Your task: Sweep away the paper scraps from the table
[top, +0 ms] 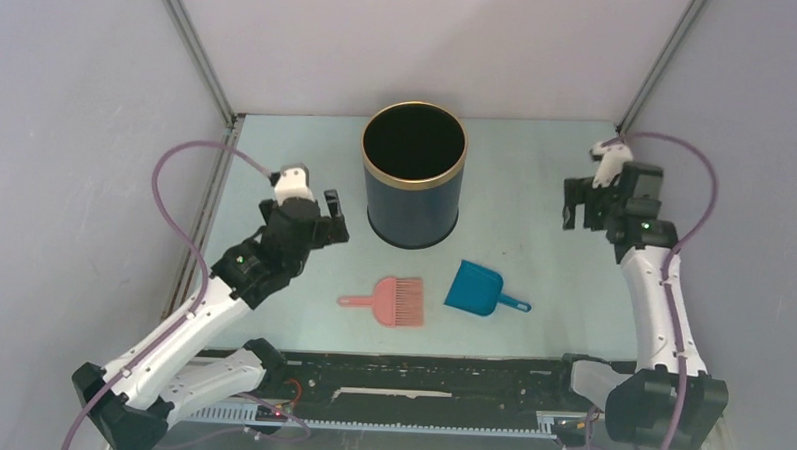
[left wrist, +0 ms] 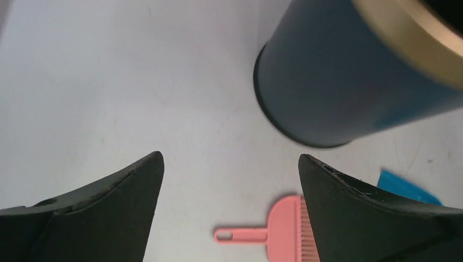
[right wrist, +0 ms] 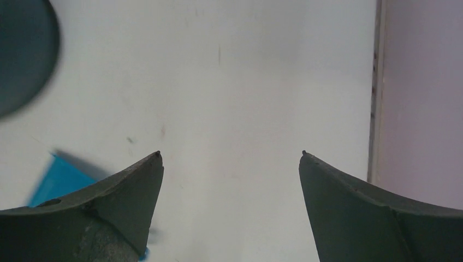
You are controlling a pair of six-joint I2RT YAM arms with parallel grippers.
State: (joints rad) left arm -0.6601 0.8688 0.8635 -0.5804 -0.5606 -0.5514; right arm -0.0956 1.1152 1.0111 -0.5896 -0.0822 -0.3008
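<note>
No paper scraps show on the pale blue table [top: 536, 180] in any view. A pink hand brush [top: 397, 301] lies near the front middle, with a blue dustpan [top: 474, 288] to its right. My left gripper [top: 327, 219] is open and empty, raised at the left of the dark bin [top: 413, 176]. In the left wrist view the gripper [left wrist: 231, 158] stands over bare table, with the brush [left wrist: 284, 232] below and the dustpan [left wrist: 407, 188] partly hidden. My right gripper [top: 580, 206] is open and empty at the far right. In its wrist view the gripper [right wrist: 230, 154] is over bare table.
The tall dark blue bin with a gold rim stands at the back middle; it also shows in the left wrist view [left wrist: 349, 71] and the right wrist view [right wrist: 22, 54]. The dustpan's corner [right wrist: 57, 183] shows beside my right finger. Grey walls and metal frame edges bound the table.
</note>
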